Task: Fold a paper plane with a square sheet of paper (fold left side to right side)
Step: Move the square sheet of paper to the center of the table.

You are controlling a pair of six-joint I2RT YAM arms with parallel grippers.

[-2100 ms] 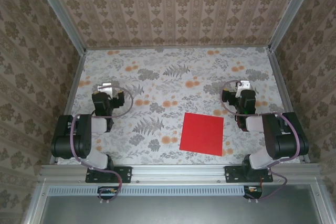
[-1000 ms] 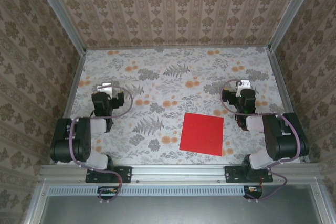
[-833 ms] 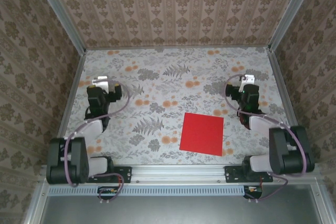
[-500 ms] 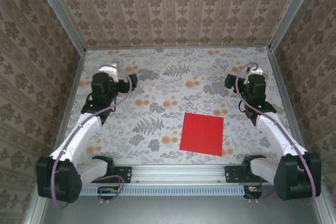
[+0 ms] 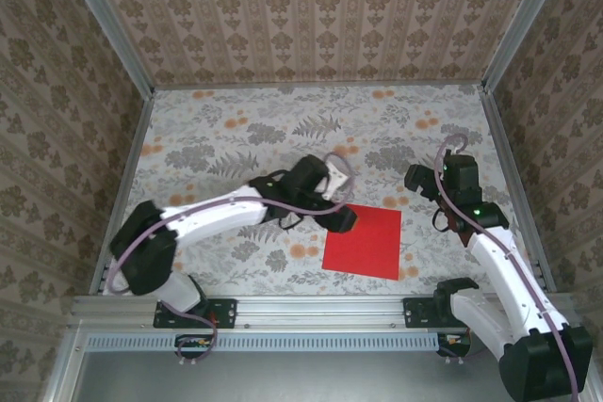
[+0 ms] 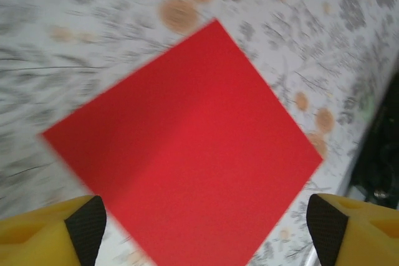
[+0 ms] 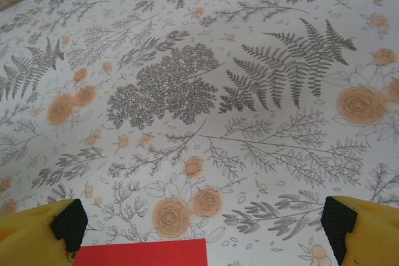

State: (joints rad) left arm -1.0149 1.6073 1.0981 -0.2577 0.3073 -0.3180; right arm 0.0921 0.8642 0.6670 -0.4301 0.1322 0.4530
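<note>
The square sheet of paper [image 5: 363, 240] is bright red and lies flat on the floral tablecloth, right of centre near the front edge. My left gripper [image 5: 339, 218] hangs over its far left corner. In the left wrist view the sheet [image 6: 187, 147] lies as a diamond between and beyond the fingertips [image 6: 84, 225], which stand wide apart; this gripper [image 6: 206, 235] is open and holds nothing. My right gripper [image 5: 419, 181] is beyond the sheet's far right corner, apart from it. It is open [image 7: 204, 225], with the sheet's far edge [image 7: 140, 253] low in its view.
Metal rails [image 5: 127, 152] and patterned walls [image 5: 311, 16] enclose the table on three sides. The left arm [image 5: 217, 214] stretches low across the table's left half. The right arm's base [image 5: 462, 303] stands close to the sheet's near right corner.
My left arm has swung from the far left across the table to the sheet's far left corner. My right arm has drawn slightly nearer and its elbow has dropped. The sheet has not moved.
</note>
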